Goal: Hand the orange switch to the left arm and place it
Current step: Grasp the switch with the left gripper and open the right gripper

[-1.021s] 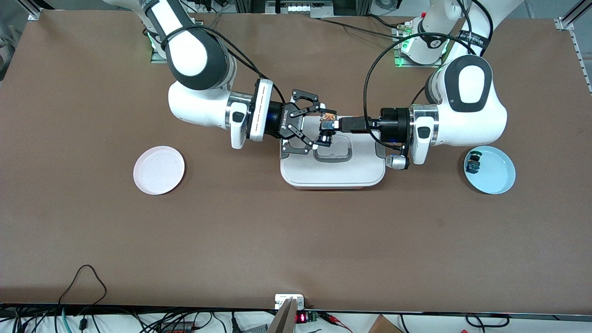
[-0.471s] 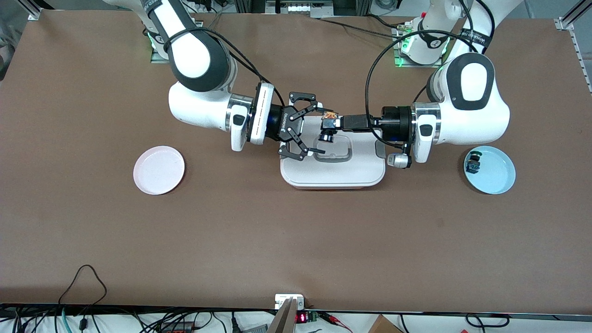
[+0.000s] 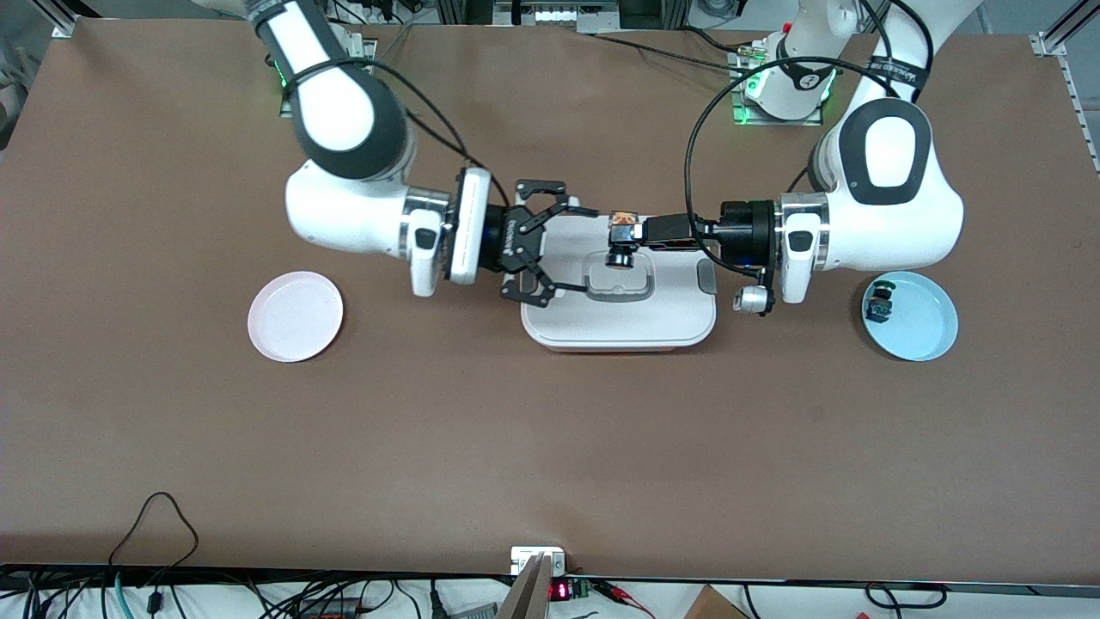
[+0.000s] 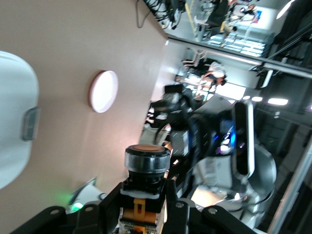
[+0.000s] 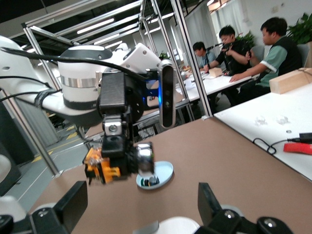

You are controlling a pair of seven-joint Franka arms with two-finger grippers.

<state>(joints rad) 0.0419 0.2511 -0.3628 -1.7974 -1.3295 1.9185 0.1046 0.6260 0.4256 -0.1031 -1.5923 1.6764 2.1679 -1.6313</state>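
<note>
The orange switch is a small black cylinder with an orange body. My left gripper is shut on it and holds it in the air over the white lidded box. In the left wrist view the switch sits between the fingers of my left gripper. My right gripper is open and empty over the box's edge toward the right arm's end, apart from the switch. In the right wrist view the right gripper frames the switch farther off.
A pink plate lies toward the right arm's end; it also shows in the left wrist view. A blue plate toward the left arm's end holds the blue-green and black switch. The box's grey-rimmed handle lies under the switch.
My right gripper has drawn back from the switch toward the right arm's end, still open. My left gripper has shifted slightly toward its own end with the switch.
</note>
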